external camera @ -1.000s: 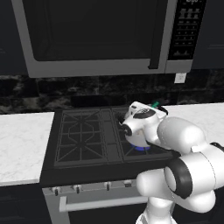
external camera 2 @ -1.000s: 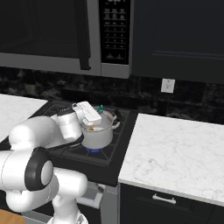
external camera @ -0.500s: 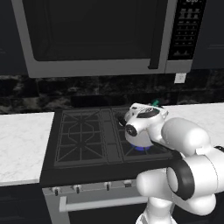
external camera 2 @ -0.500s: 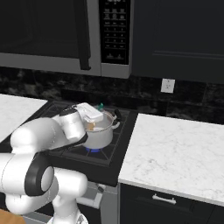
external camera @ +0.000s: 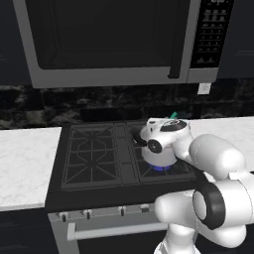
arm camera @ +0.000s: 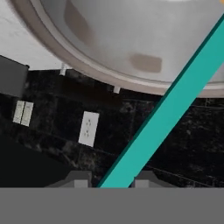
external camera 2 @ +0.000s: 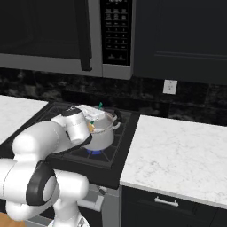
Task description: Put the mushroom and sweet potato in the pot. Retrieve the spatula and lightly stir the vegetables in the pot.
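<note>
The shiny silver pot (external camera: pixel 159 155) (external camera 2: pixel 103 135) stands on the stove's front right burner. My gripper (arm camera: pixel 108 180) hangs over it, shut on the teal handle of the spatula (arm camera: pixel 168 111). That handle runs diagonally from between my fingertips toward the pot's (arm camera: pixel 131 39) rim. The handle's teal end sticks up behind my hand in both base views (external camera: pixel 173 115) (external camera 2: pixel 100 105). A small orange bit (external camera 2: pixel 91 127) shows at the pot's near rim; I cannot tell what it is. The mushroom and sweet potato are hidden by my hand and the pot's wall.
A blue flame (external camera: pixel 161 168) burns under the pot. The black stove (external camera: pixel 94 158) has free grates to the pot's left. White marble counters (external camera 2: pixel 177 155) lie on both sides. A microwave (external camera: pixel 109 44) hangs above, and a wall outlet (external camera 2: pixel 169 87) sits on the dark backsplash.
My hand has shifted slightly across the pot's top with the spatula in it, and my forearm has swung a little. The pot has stayed in place.
</note>
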Controlling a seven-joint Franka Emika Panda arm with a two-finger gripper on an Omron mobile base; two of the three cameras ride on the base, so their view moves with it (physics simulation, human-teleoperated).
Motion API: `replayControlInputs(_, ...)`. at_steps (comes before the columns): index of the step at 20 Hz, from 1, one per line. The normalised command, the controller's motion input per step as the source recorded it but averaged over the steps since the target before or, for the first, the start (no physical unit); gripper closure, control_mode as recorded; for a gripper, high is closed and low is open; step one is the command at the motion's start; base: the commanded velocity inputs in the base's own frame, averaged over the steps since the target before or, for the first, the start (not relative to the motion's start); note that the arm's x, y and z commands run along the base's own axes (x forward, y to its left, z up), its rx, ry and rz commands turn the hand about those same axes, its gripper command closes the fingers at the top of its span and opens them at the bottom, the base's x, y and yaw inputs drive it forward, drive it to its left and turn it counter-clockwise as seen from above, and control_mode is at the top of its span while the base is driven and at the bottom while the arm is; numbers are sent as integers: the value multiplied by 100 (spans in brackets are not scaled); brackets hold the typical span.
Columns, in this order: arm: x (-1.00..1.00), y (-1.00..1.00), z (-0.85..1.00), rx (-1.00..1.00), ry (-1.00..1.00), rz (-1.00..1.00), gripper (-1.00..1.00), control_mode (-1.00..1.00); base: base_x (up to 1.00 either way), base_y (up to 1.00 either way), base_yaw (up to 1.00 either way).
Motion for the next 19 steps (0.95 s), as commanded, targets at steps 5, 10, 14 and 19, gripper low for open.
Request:
replayControlInputs(5, 0, 12, -28, -8, 0, 11, 100, -100, 0, 0, 0)
replayControlInputs(10, 7, 0, -17, -1, 0, 3, 100, -100, 0, 0, 0)
replayControlInputs(14, 14, -23, 0, 0, 2, 0, 100, -100, 0, 0, 0)
replayControlInputs(19, 0, -17, 0, 0, 0, 0, 100, -100, 0, 0, 0)
